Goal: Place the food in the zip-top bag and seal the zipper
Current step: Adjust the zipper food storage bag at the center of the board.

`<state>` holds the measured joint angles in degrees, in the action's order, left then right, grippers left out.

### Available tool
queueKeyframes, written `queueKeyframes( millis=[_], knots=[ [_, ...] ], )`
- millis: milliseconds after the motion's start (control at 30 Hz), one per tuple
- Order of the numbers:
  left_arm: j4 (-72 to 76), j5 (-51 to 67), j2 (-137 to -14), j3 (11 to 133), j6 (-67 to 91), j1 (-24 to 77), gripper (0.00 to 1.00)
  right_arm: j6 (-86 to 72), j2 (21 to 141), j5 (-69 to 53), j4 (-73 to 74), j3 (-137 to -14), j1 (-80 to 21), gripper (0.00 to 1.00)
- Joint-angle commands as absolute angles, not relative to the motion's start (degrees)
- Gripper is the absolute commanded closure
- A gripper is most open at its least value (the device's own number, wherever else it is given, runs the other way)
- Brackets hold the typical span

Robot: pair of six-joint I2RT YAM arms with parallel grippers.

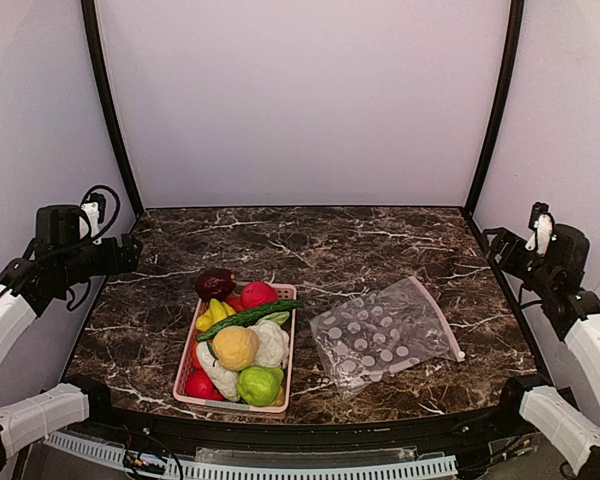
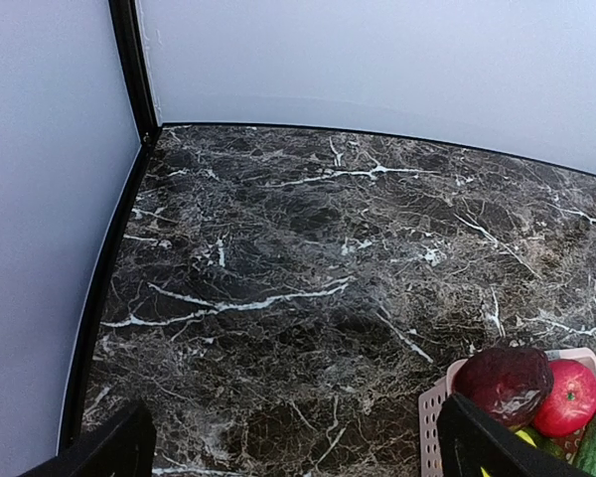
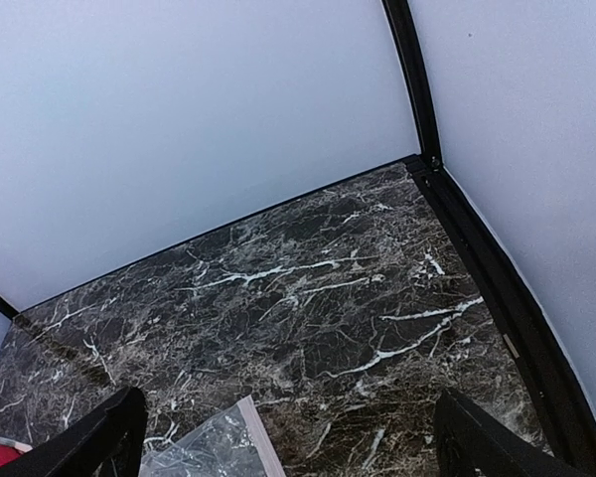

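**Top view.** Pink basket [image 1: 185, 370] shown at front, left of centre, of the marbled worktop [image 1: 310, 245], filled w/ toy food. Eggplant [image 1: 214, 283] and red fruit [image 1: 259, 293] are placed at the far end and banana [image 1: 213, 314] at the left rim. Cucumber [image 1: 248, 318] is laid diagonally across the middle, w/ yellow-orange ball [image 1: 235, 347] and cauliflower [image 1: 272, 343] on its near side. Green fruit [image 1: 259, 385] is set at the near end. Zip-top bag [image 1: 383, 335] is laid flat on the worktop just right of the basket, not touching it. Zipper [image 1: 438, 318] is run along the bag's right-hand edge, toward the right arm. Both arms are positioned at the worktop's side edges, well apart from basket and bag.

**Left wrist view.** Left fingers [image 2: 114, 452] are seen spread wide at the bottom corners, unloaded. The basket's far corner, w/ eggplant and red fruit, is caught at lower right.

**Right wrist view.** Right fingers [image 3: 99, 437] are likewise spread wide, w/ nothing gripped. A corner of the bag and part of the zipper strip are visible at the lower edge, betw. the two fingers.
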<state>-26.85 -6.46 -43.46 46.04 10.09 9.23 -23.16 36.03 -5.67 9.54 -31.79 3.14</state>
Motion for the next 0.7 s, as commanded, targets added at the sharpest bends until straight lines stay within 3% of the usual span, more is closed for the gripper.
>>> queueKeyframes(
  millis=[0,333,500,667],
  knots=[
    [-25.5,-4.4,-41.6,44.7,10.1,9.1,0.00,-24.3,37.9,-7.1,11.2,-32.4,3.5,0.01],
    [-25.3,-0.7,-42.5,49.3,6.9,9.1,0.00,-24.3,42.8,-18.6,19.6,-37.3,3.4,0.01],
    [-24.0,-3.5,-49.1,50.1,6.8,9.1,0.00,-27.2,46.3,-21.3,24.9,-36.1,1.0,0.11],
    [-21.4,-0.5,-47.4,47.2,7.7,9.1,0.00,-32.5,47.4,-17.6,25.7,-31.1,-7.2,0.17]
  ],
)
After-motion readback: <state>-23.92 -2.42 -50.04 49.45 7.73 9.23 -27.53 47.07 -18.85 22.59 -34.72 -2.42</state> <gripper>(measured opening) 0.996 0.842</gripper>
